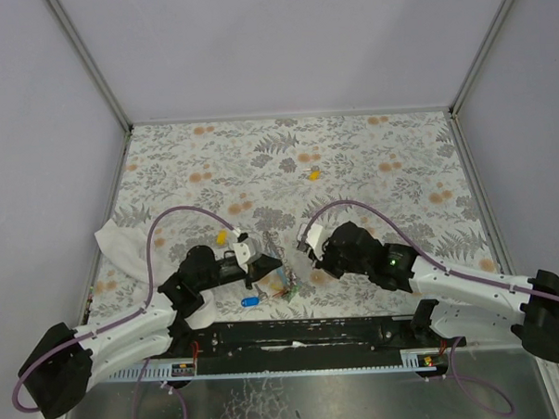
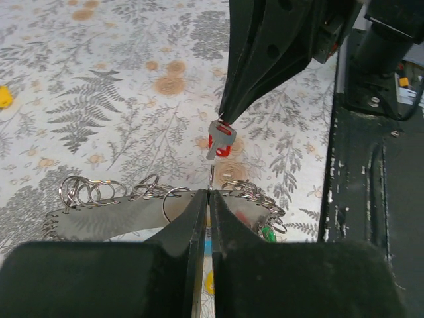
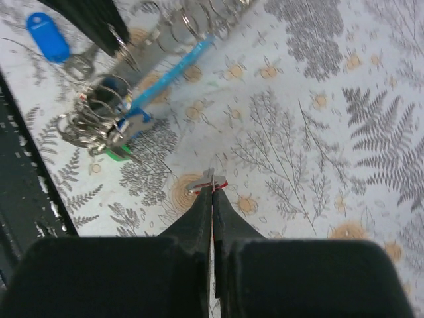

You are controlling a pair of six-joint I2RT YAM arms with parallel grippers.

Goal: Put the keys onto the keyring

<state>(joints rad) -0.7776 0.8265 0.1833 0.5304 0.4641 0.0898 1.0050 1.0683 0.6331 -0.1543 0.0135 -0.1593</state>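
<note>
The right gripper (image 3: 212, 193) is clenching a red key (image 2: 221, 138) at its fingertips, holding it just at three o'clock of the left gripper (image 2: 209, 197), which is pinching a thin wire loop of the keyring (image 2: 246, 192) between closed fingers. The keyring is hanging above the floral table (image 1: 370, 159) near its six o'clock edge, while a yellow key (image 1: 313, 174) is sitting well apart toward twelve.

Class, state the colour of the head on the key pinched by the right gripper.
Red: the key shows best in the left wrist view.
</note>
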